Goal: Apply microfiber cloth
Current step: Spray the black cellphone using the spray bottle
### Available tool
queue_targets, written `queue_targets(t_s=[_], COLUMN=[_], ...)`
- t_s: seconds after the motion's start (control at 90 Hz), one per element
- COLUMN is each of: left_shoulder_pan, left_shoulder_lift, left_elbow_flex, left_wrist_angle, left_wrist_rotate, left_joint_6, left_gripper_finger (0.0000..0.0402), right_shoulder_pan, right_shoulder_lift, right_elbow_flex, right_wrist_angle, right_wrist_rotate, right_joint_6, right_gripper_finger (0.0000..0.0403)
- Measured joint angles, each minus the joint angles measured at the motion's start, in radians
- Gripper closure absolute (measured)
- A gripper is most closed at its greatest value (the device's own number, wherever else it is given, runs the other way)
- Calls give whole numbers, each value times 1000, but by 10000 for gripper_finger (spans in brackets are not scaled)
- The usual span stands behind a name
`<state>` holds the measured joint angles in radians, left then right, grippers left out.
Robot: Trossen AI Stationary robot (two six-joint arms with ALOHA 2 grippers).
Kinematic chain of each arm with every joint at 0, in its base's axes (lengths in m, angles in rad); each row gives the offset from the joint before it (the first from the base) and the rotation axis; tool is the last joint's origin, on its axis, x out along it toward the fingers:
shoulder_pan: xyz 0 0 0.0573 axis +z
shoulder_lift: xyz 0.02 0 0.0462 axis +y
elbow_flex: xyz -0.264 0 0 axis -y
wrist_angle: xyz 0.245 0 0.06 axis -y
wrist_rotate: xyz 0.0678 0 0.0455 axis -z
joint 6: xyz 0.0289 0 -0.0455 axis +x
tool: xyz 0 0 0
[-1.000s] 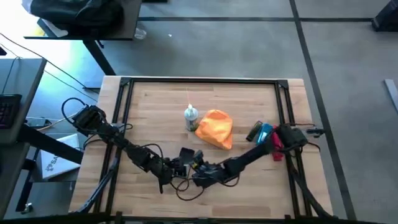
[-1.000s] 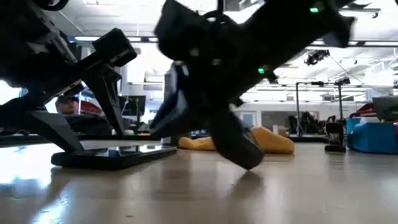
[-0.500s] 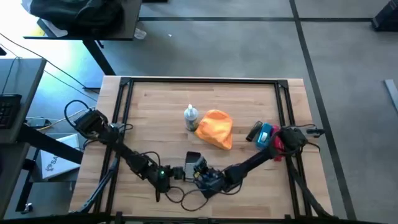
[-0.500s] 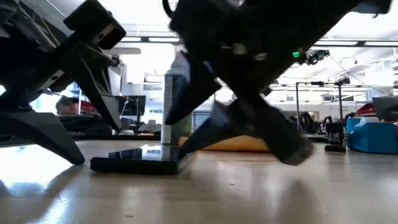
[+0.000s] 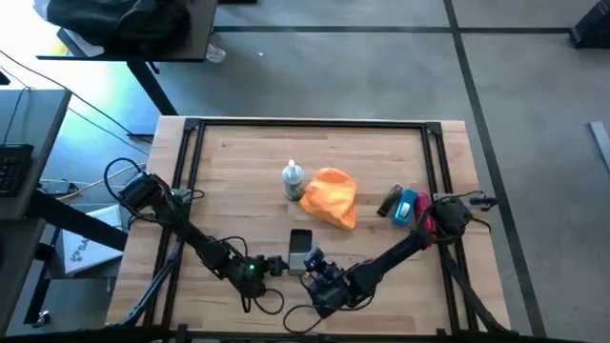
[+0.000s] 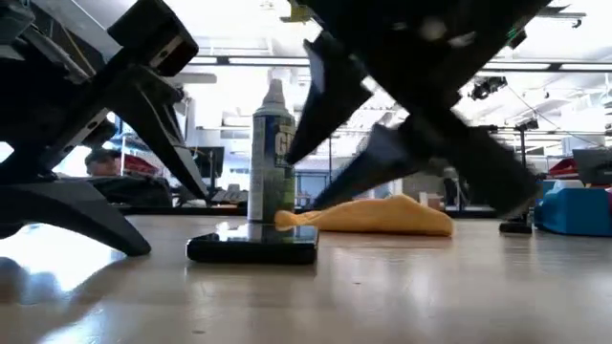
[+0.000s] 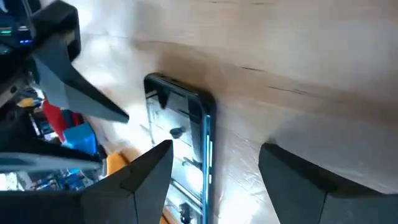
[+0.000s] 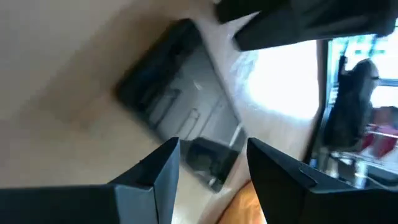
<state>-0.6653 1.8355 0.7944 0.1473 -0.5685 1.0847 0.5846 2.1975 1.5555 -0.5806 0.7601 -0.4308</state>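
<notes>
the microfiber cloth (image 5: 331,197) lies bunched on the table (image 5: 381,152) near its middle, just right of the spray bottle (image 5: 293,178) and touching or nearly touching it. from above it is a rumpled orange mound, a little longer than wide, its long axis running from the far left corner toward the near right, the narrower tip pointing at the near right. in the low view the cloth (image 6: 382,216) shows instead as a low, flat heap stretched sideways to the right of the bottle (image 6: 272,158), with no gripper on it.

nearer the front edge the phone (image 5: 299,251) lies flat, long axis running front to back. the left gripper (image 5: 274,265) sits low just left of it and the right gripper (image 5: 315,269) just right of it, both well apart from the cloth. the left wrist view shows the left gripper (image 7: 214,163) with its fingers spread wide and nothing between them, the phone (image 7: 180,134) beyond the tips. the right wrist view shows the right gripper (image 8: 211,155) likewise parted and empty, the phone (image 8: 177,99) ahead and a sliver of orange cloth (image 8: 245,202) between the fingers' bases.

only the high view shows the blue object (image 5: 407,207) at the table's right edge; both the high and low views show the phone (image 6: 252,248) directly in front of the bottle.
</notes>
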Motion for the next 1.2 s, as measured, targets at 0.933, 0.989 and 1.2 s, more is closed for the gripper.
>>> queue_targets(t_s=[0.933, 0.989, 1.2], left_shoulder_pan=[90, 92, 90], left_shoulder_lift=[60, 64, 66], left_elbow_flex=[1, 2, 0], left_wrist_angle=[161, 216, 273], left_wrist_rotate=[76, 58, 19], left_joint_6=[40, 37, 43], left_gripper_finger=[181, 181, 181], right_shoulder_pan=[-69, -69, -69], right_shoulder_lift=[0, 0, 0], right_elbow_flex=[-147, -147, -145], right_wrist_angle=[361, 373, 381], right_wrist_rotate=[-130, -134, -139], right_joint_6=[-56, -45, -34], right_gripper_finger=[245, 245, 245])
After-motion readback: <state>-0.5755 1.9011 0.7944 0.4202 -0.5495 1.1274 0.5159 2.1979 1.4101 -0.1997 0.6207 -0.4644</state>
